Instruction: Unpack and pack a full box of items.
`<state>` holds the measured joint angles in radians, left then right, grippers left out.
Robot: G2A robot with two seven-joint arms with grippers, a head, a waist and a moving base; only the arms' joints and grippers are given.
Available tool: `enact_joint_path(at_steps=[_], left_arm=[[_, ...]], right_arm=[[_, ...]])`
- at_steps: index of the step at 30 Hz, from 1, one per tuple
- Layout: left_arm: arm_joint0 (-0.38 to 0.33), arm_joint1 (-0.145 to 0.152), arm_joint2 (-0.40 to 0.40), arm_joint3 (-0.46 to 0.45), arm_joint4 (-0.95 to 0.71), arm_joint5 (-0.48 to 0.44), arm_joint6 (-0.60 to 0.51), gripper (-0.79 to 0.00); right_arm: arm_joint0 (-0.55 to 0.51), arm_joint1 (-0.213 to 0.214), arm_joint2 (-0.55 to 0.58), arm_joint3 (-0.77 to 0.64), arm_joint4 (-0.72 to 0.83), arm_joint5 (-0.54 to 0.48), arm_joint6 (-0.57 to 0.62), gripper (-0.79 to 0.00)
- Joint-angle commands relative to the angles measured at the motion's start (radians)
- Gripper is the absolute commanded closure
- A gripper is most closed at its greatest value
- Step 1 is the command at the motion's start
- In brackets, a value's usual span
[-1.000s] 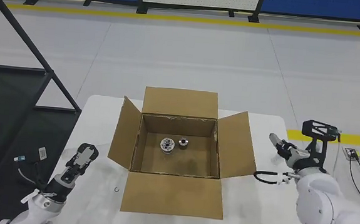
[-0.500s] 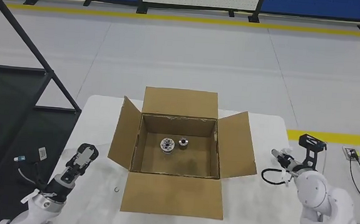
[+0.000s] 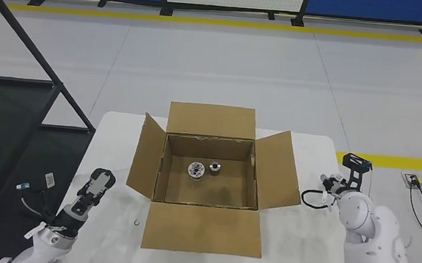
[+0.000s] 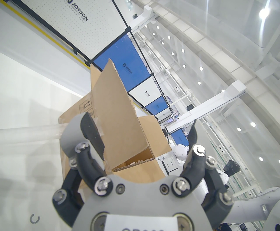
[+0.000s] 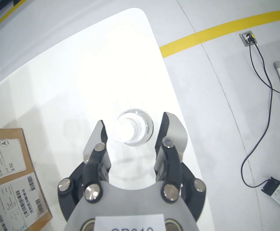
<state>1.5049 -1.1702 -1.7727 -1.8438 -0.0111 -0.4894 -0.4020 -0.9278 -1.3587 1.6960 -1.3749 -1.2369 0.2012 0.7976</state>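
1. Cardboard box [image 3: 212, 121] sits mid-bench with all four flaps folded outward. Bench [image 3: 292, 240] is white with rounded corners.
2. Two small items are inside the box on its floor, close to the far wall. One is a round silver-coloured part [image 3: 196, 169]. The other is a smaller dark round part [image 3: 214, 167] just beside it. Finer detail cannot be made out.
3. Left end effector [image 4: 140, 124] is near the front-left corner of the bench. It points toward the box's left flap and does not touch it. Fingers are apart with nothing between them.
4. Small open C-shaped ring [image 4: 34, 218] lies on the bench near the left end effector, off the front-left corner of the box.
5. Right end effector [image 5: 133, 122] is over the right edge of the bench, tilted mostly sideways. Fingers are apart and not gripping.
6. Clear round item with a white core [image 5: 135, 130] stands on the bench near the right edge, apart from the box. It shows in the gap between the right fingers.
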Motion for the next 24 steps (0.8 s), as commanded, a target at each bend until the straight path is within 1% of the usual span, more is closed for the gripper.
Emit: enact_joint_path(at_steps=[1, 2, 5, 9, 12, 15, 20, 22, 24], left_arm=[[0.0, 0.0, 0.0, 0.0, 0.0, 0.0, 0.0, -0.785], [0.0, 0.0, 0.0, 0.0, 0.0, 0.0, 0.0, -0.785], [0.0, 0.0, 0.0, 0.0, 0.0, 0.0, 0.0, -0.785], [0.0, 0.0, 0.0, 0.0, 0.0, 0.0, 0.0, -0.785], [0.0, 0.0, 0.0, 0.0, 0.0, 0.0, 0.0, -0.785], [0.0, 0.0, 0.0, 0.0, 0.0, 0.0, 0.0, -0.785], [0.0, 0.0, 0.0, 0.0, 0.0, 0.0, 0.0, -0.785], [0.0, 0.0, 0.0, 0.0, 0.0, 0.0, 0.0, -0.785], [0.0, 0.0, 0.0, 0.0, 0.0, 0.0, 0.0, -0.785]], right_arm=[[0.005, 0.002, -0.001, 0.008, 0.005, -0.002, -0.004, -0.025], [0.005, 0.002, -0.002, 0.004, 0.008, 0.0, -0.01, -0.003], [-0.007, 0.004, 0.001, -0.026, 0.017, 0.007, -0.027, 0.0], [-0.042, 0.006, 0.011, -0.123, 0.039, 0.007, -0.041, 0.0], [-0.087, 0.007, 0.008, -0.257, 0.06, -0.003, -0.044, 0.0], [-0.14, 0.006, -0.013, -0.431, 0.058, 0.0, -0.039, 0.0], [-0.228, 0.005, -0.098, -0.755, 0.014, -0.028, -0.038, 0.0], [-0.244, 0.005, -0.138, -0.845, 0.002, -0.057, -0.041, 0.0], [-0.249, 0.006, -0.186, -0.905, 0.017, -0.104, -0.046, 0.0]])
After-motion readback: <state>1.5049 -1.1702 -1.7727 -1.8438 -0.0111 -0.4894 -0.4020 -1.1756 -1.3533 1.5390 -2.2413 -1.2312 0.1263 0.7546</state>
